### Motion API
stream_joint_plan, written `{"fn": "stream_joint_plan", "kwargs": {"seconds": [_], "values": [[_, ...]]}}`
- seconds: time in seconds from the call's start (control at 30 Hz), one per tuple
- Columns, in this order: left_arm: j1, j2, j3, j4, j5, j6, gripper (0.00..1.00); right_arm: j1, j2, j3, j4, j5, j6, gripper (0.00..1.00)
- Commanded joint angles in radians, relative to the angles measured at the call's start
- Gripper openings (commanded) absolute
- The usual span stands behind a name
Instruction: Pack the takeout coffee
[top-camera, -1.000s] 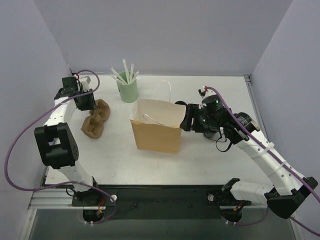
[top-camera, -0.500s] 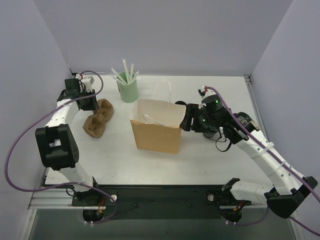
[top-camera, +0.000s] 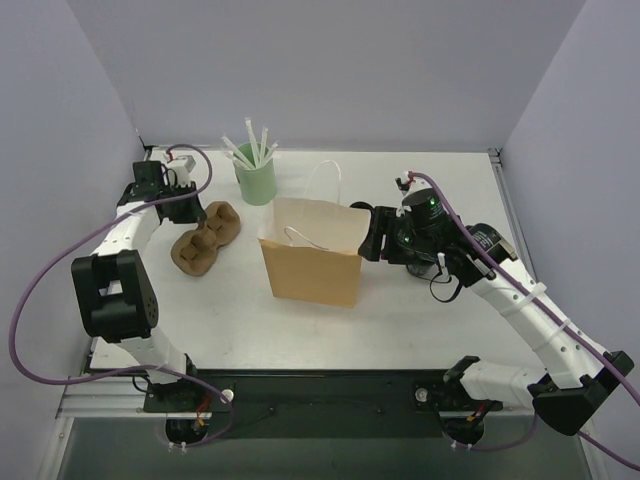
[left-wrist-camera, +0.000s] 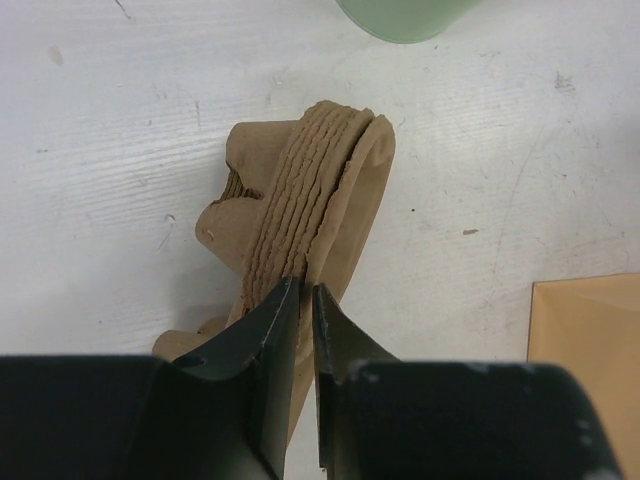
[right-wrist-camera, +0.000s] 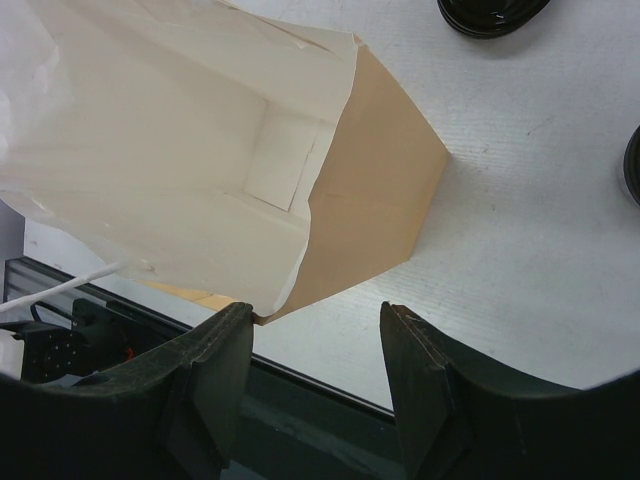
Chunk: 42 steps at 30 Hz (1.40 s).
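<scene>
White counter (top-camera: 420, 320) is boxed in by pale purple walls. Nearest, the bag (top-camera: 310, 270) is stood open and upright. Just beside its right rim the right gripper (right-wrist-camera: 315, 315) is held half wide, and nothing is held in it. Past it, the coffee (right-wrist-camera: 490, 10) is seen only as a shiny black round edge on the counter, outside the bag. A second black edge is seen near it, and cup cannot be told from lid. It is judged light, thin and slippery, easily squashed, so it should be taken gently by its sides and kept upright. Farther left, carriers (left-wrist-camera: 310, 200) are pinched by the narrow left gripper (left-wrist-camera: 303, 295). Farthest, a green cup (top-camera: 256, 180) of straws is stood.
</scene>
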Motion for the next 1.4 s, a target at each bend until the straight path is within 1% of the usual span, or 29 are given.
{"fn": "stream_joint_plan", "kwargs": {"seconds": [0.0,0.07,0.2,0.23,0.3,0.33,0.43,0.6,0.67,0.77,0.8,0.9,0.97,1.03,1.3,1.37], "values": [[-0.010,-0.040,-0.038,-0.034,0.066,-0.002,0.22,0.008,0.010,0.035,-0.027,0.004,0.002,0.54],[-0.010,-0.050,-0.040,-0.047,0.075,-0.012,0.22,0.008,0.010,0.045,-0.026,0.007,-0.001,0.54],[-0.007,-0.100,-0.070,-0.044,0.156,-0.052,0.22,0.008,0.013,0.063,-0.030,0.010,-0.002,0.54],[-0.005,-0.110,-0.078,-0.041,0.210,-0.052,0.23,0.009,0.015,0.071,-0.032,0.010,-0.001,0.54],[-0.002,-0.133,-0.110,-0.024,0.253,-0.089,0.28,0.009,0.012,0.077,-0.035,0.012,0.002,0.54],[-0.001,-0.139,-0.121,-0.016,0.309,-0.095,0.30,0.009,0.009,0.083,-0.037,0.012,0.004,0.54],[0.002,-0.150,-0.153,-0.007,0.356,-0.115,0.32,0.008,-0.001,0.083,-0.041,0.017,0.007,0.54],[0.015,-0.168,-0.158,0.010,0.417,-0.140,0.34,0.008,-0.025,0.068,-0.053,0.021,0.016,0.54],[0.015,-0.168,-0.152,-0.001,0.414,-0.134,0.34,0.008,-0.034,0.057,-0.058,0.020,0.025,0.54],[0.018,-0.185,-0.138,-0.017,0.344,-0.115,0.35,0.008,-0.045,0.051,-0.061,0.018,0.030,0.54],[0.018,-0.189,-0.130,-0.019,0.283,-0.108,0.35,0.008,-0.045,0.051,-0.063,0.017,0.028,0.54],[0.018,-0.186,-0.095,-0.037,0.195,-0.077,0.37,0.008,-0.051,0.051,-0.069,0.017,0.028,0.54],[0.018,-0.167,-0.077,-0.057,0.167,-0.063,0.39,0.008,-0.054,0.051,-0.073,0.017,0.027,0.54],[0.016,-0.148,-0.049,-0.074,0.161,-0.031,0.39,0.008,-0.059,0.049,-0.076,0.015,0.025,0.54],[0.009,-0.090,-0.044,-0.070,0.201,-0.025,0.40,0.008,-0.070,0.046,-0.092,0.021,0.018,0.54],[0.003,-0.076,-0.041,-0.067,0.204,-0.025,0.43,0.008,-0.070,0.045,-0.093,0.023,0.015,0.54]]}}
